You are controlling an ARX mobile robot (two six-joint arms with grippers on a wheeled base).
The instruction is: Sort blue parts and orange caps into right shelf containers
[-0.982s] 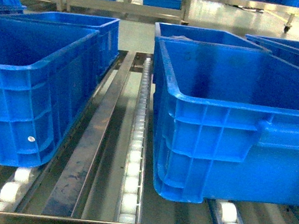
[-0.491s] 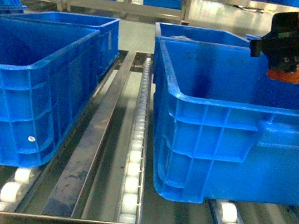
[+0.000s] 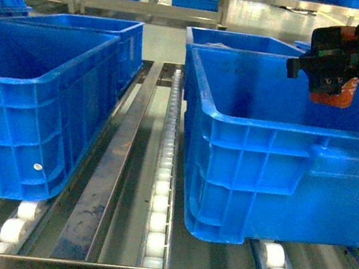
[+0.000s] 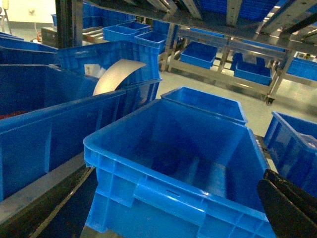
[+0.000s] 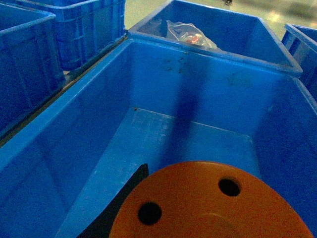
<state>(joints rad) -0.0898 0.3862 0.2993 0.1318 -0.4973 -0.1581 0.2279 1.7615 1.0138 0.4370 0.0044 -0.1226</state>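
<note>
an orange cap (image 3: 332, 95) hangs clamped in the closed jaws of the right gripper (image 3: 330, 76), held level above the open blue crate (image 3: 288, 134) on the roller shelf (image 3: 160, 192). the left gripper (image 4: 290, 208) is wide open and empty.

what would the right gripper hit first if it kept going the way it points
Probably the bare floor of the near right crate. The right gripper, holding an orange cap, points down into it, and nothing shows in between, though depth is unclear.
</note>
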